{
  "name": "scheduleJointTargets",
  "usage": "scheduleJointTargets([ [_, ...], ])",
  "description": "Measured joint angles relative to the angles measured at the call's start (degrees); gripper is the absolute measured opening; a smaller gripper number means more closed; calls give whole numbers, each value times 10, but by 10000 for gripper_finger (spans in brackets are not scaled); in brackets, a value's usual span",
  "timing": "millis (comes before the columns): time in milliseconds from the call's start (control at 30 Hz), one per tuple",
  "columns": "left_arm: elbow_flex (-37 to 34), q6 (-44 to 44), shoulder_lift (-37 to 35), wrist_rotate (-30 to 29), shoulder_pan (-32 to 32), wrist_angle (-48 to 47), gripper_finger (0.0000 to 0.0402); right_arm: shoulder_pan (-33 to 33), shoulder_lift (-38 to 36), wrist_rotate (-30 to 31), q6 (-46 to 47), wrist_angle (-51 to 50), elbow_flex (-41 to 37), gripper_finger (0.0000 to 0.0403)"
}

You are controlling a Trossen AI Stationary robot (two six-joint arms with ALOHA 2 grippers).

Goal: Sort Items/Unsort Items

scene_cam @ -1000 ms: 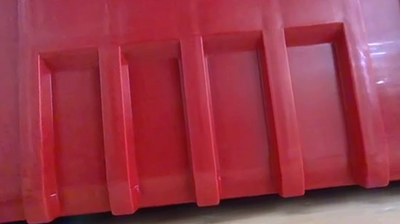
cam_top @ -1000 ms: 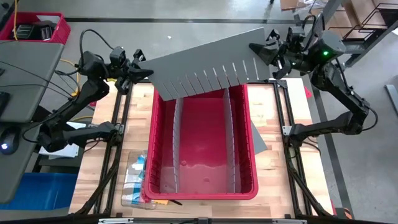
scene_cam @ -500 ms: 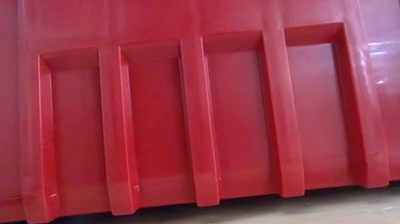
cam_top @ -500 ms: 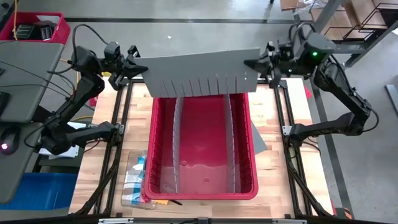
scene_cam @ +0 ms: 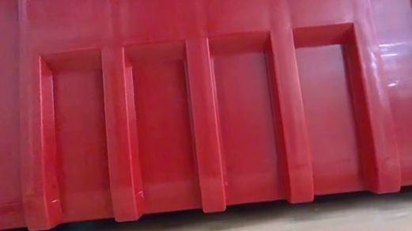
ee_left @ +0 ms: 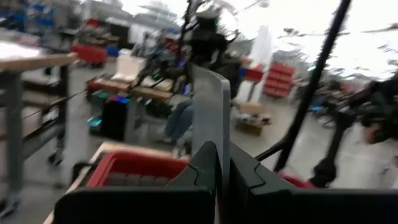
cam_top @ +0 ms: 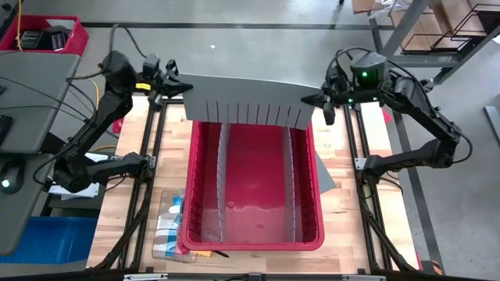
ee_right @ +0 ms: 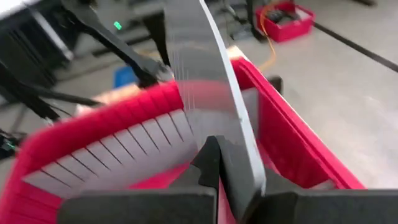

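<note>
Both grippers clamp a grey slotted divider (cam_top: pixel 246 100) by its ends: left gripper (cam_top: pixel 173 86) at 9 o'clock, right gripper (cam_top: pixel 316 100) at 3. It hangs over the bin (cam_top: pixel 254 238) at 12. Thin, stiff, light, likely slippery; end grips suit it. No items visible in the bin

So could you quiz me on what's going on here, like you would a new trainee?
1. True or false: the grey panel is held by both pincers at once.
2. Where is the panel? A) flat on the table B) over the red bin's far end C) on the floor
3. How many grey dividers stand lengthwise inside the bin?

Key:
1. True: the left pincer and the right pincer are each shut on one end.
2. B
3. Two: the left divider and the right divider.
</note>
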Motion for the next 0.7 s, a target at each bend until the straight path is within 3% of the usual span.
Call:
scheduleJointTargets([
  [167,0,158,1,-89,-12,-142,1,0,6,48,-22,-26,0,0],
  [233,0,196,4,-99,-16,-170,1,-1,15,60,-36,-23,0,0],
  [700,0,267,13,-142,-37,-242,1,4,79,82,-92,-69,0,0],
])
